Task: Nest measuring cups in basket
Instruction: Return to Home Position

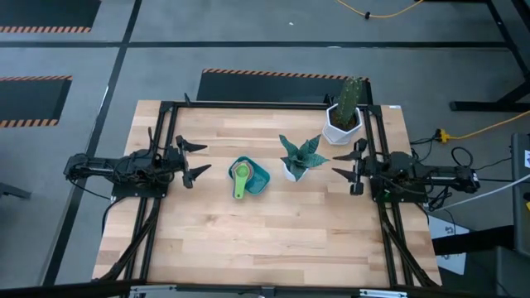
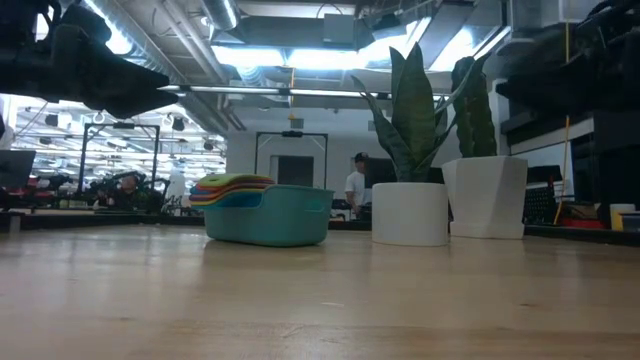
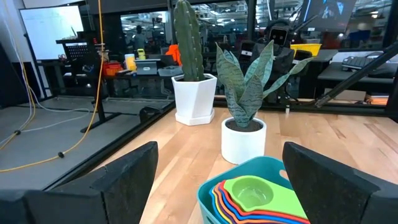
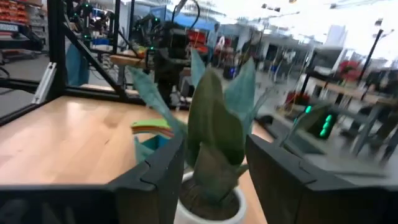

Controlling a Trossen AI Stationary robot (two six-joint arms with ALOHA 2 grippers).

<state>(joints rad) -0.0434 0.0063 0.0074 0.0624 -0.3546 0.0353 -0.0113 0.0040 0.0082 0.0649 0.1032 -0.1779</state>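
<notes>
The teal basket [image 1: 252, 177] stands on the wooden table near its middle, with the measuring cups [image 1: 241, 175] stacked one inside another in it, a green one on top [image 3: 252, 191]. In the low view the stack's coloured rims [image 2: 232, 186] rise above the basket's wall [image 2: 268, 216]. My left gripper [image 1: 195, 160] hangs open at the table's left, above the table and level, pointing at the basket. My right gripper [image 1: 346, 173] hangs open at the table's right, level, pointing at the leafy plant [image 4: 214, 124], which stands between it and the basket.
A small white pot with a spiky green plant [image 1: 298, 157] stands just right of the basket. A white angular pot with a cactus [image 1: 344, 116] stands at the far right. Black frame rails [image 1: 161, 132] run along the table's left and right sides. Bare wood [image 1: 265, 240] lies toward the near edge.
</notes>
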